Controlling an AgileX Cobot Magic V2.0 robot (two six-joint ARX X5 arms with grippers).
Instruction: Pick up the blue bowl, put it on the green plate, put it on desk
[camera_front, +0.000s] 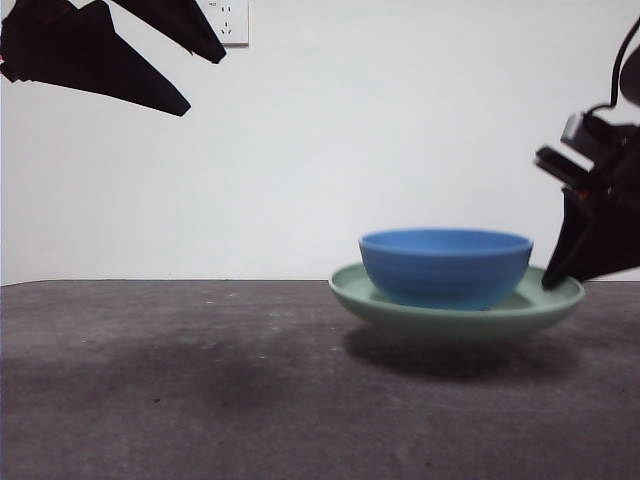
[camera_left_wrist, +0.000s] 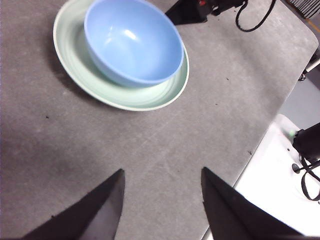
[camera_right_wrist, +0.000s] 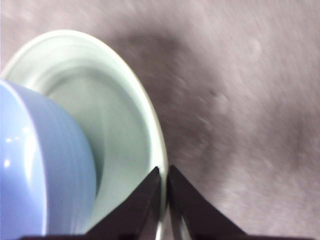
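Blue bowl (camera_front: 445, 266) sits in green plate (camera_front: 457, 308), rim pinched by right gripper (camera_right_wrist: 164, 172); left gripper (camera_left_wrist: 161, 175) hangs spread above desk (camera_front: 200, 390).

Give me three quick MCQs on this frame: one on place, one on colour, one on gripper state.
1. Where is the blue bowl?
A. on the green plate
B. on the bare desk
C. in a gripper

2. What colour is the plate?
A. white
B. pale green
C. red

3. What is the right gripper doing?
A. open above the bowl
B. shut on the plate's rim
C. out of view

Answers: 1 A, the bowl sits inside the plate. 2 B, sage tint in all views. 3 B, the right wrist view shows the jaws pinching the rim.
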